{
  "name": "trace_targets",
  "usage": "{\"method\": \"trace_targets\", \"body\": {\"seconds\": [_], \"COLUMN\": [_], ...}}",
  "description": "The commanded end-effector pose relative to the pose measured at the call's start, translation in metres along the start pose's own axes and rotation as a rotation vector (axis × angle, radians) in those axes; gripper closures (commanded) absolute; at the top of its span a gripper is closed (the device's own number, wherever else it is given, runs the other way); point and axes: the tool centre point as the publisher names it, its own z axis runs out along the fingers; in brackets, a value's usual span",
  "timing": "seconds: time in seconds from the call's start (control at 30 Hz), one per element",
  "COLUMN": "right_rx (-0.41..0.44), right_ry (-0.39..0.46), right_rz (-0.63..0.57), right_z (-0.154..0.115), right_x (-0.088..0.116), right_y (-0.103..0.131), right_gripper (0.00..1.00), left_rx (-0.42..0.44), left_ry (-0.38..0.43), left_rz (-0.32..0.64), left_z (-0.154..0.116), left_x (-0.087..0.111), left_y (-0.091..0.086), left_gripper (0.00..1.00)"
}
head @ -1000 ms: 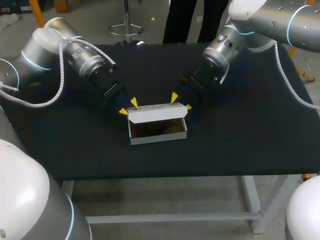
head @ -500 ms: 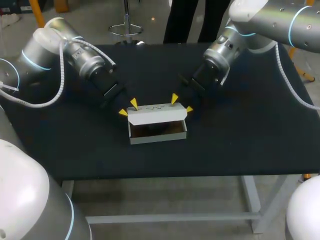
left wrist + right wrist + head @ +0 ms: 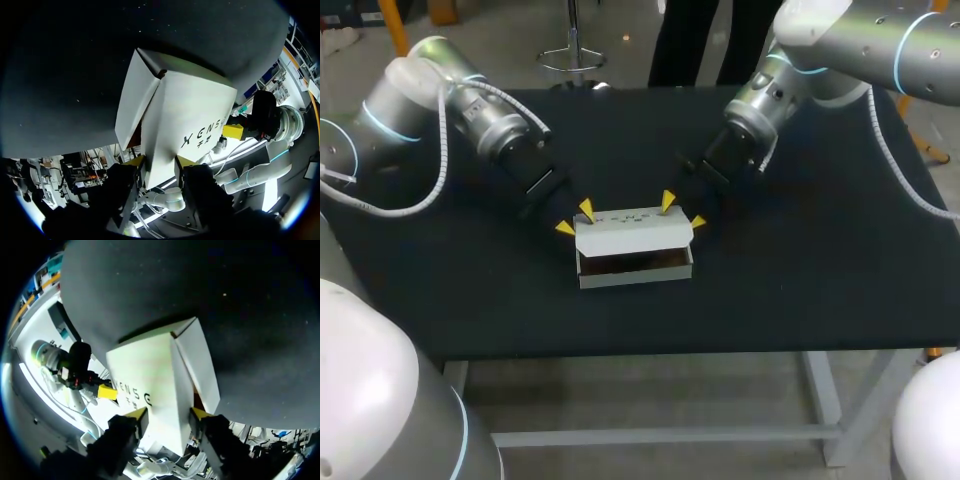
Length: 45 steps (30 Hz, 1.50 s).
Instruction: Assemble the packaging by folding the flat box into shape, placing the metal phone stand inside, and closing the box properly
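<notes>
This is a robotics lab or test workshop. 2 grey industrial arms, the left arm [image 3: 430, 95] and the right arm [image 3: 850, 40], have glowing blue rings and looped cables. They flank a plain black-topped counter [image 3: 820, 280] on a bare metal frame.

The box [image 3: 633, 262] sits near the middle of the surface [image 3: 800, 290], its lid [image 3: 632, 231] leaning forward over the opening. Behind the box, the left end effector [image 3: 576, 218] straddles the lid's rear left corner and the right end effector [image 3: 682, 211] straddles its rear right corner.
</notes>
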Motion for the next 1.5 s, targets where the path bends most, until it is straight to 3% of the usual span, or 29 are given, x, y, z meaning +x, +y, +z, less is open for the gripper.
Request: {"method": "trace_targets", "body": {"seconds": [0.03,1.5], "right_rx": [0.002,-0.026], "right_ry": [0.000,-0.032], "right_rz": [-0.002,-0.044], "right_z": [0.0011,0.0068], "right_x": [-0.0001,-0.0047], "right_y": [0.0025,0.0062], "right_gripper": [0.42,0.38], "left_rx": [0.004,0.056], "left_ry": [0.001,-0.025], "left_rz": [0.002,0.042], "left_z": [-0.0002,-0.0029], "left_x": [-0.0015,-0.0019], "left_y": [0.0002,0.0054], "left_gripper": [0.60,0.59]}}
